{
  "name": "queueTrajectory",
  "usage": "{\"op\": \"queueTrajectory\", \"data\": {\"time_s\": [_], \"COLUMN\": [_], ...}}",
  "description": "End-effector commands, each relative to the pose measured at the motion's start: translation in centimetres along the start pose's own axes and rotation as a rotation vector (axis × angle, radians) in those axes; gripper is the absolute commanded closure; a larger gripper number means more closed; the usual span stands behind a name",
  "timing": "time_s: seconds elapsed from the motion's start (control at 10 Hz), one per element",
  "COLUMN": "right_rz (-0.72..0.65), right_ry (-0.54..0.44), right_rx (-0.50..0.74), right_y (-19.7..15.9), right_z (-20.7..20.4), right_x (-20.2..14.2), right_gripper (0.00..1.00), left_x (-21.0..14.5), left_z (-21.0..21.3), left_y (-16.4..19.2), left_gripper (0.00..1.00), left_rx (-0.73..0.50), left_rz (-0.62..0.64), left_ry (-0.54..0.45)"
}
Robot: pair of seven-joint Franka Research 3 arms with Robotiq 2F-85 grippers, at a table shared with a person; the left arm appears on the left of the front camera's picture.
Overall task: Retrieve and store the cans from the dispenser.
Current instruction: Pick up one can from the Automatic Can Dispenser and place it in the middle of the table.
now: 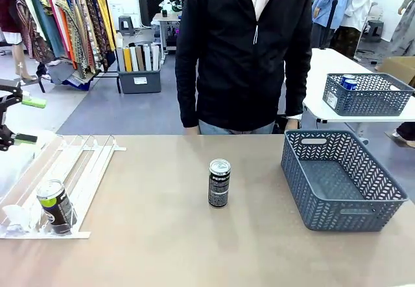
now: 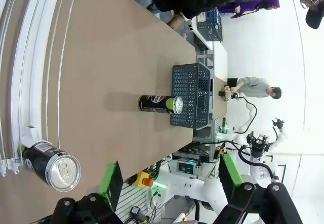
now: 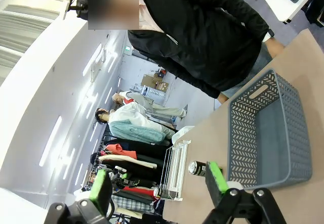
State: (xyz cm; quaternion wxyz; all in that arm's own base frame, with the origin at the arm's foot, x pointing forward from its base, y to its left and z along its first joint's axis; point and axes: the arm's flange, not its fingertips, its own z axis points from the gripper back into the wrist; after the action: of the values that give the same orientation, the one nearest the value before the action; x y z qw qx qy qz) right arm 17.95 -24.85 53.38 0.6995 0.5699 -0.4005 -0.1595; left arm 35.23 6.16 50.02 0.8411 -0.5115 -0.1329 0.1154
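Black can [image 1: 56,204] at dispenser [image 1: 84,164] foot, base behind clear stopper [image 2: 30,132]; left gripper [image 2: 169,176], right gripper [image 3: 158,183] wide.

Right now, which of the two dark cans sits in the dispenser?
The tilted can at the low end of the dispenser, on the robot's left. The other, the Pepsi can, stands upright on the bare table near the middle.

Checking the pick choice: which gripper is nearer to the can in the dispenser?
Left. The left gripper hangs open close by the can at the near end of the dispenser; the right gripper is raised on the basket side, across the table.
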Motion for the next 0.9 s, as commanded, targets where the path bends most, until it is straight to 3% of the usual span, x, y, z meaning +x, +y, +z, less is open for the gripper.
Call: {"op": "queueTrajectory", "data": {"time_s": [0.0,0.2,0.3,0.4,0.5,0.6,0.7,0.8], "right_rz": [0.026,0.026,0.026,0.026,0.026,0.026,0.026,0.026], "right_ry": [-0.012,-0.012,-0.012,-0.012,-0.012,-0.012,-0.012,-0.012], "right_rx": [0.023,0.023,0.023,0.023,0.023,0.023,0.023,0.023], "right_y": [0.2,0.2,0.2,0.2,0.2,0.2,0.2,0.2], "right_z": [-0.2,-0.2,-0.2,-0.2,-0.2,-0.2,-0.2,-0.2], "right_x": [0.2,0.2,0.2,0.2,0.2,0.2,0.2,0.2], "right_gripper": [0.0,0.0,0.0,0.0,0.0,0.0,0.0,0.0], "left_x": [-0.3,-2.0,-3.3,-4.0,-4.4,-4.5,-4.2,-5.0], "left_z": [-1.0,-2.9,-4.1,-5.2,-6.3,-7.2,-7.9,-7.0], "left_y": [-1.4,-3.6,-4.8,-5.4,-5.8,-5.9,-6.2,-5.7], "left_gripper": [0.0,0.0,0.0,0.0,0.0,0.0,0.0,0.0], "left_rx": [0.244,0.761,0.928,1.062,1.096,1.14,1.1,0.986], "left_rz": [-0.052,-0.329,-0.489,-0.523,-0.548,-0.525,-0.468,-0.43], "left_ry": [0.048,0.187,0.273,0.32,0.389,0.381,0.342,0.334]}}
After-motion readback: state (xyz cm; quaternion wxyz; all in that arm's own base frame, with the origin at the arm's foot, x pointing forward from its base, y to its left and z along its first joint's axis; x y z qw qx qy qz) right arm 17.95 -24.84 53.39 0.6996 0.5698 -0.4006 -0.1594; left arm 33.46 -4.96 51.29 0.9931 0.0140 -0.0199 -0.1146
